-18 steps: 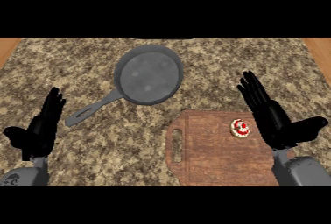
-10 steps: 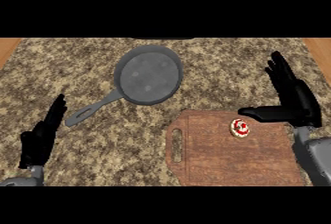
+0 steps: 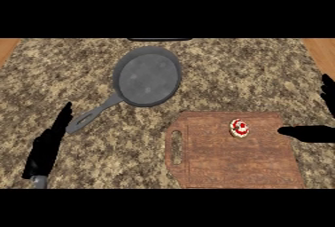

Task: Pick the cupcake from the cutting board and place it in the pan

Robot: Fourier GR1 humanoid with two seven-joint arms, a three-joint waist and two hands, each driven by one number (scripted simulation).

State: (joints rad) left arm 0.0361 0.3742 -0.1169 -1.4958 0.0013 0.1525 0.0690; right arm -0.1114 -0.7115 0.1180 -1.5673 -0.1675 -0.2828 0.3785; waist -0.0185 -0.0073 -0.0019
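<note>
Cupcake (image 3: 239, 128) seen on cutting board (image 3: 229, 159), upper right part, upright, untouched. Pan (image 3: 148, 82) located up-left of board on bench (image 3: 262, 75), handle angled toward lower left; pan not touched by board.

Right hand (image 3: 307, 133) shown at right edge, thumb pointed left toward cupcake, fingers extended, nothing held. Cupcake lies just left of right hand, near but apart.

Left hand (image 3: 49, 146) seen at lower left, fingers straight, nothing held, well apart from cupcake.

Right hand judged nearer; leftward reach judged needed for grasp.
</note>
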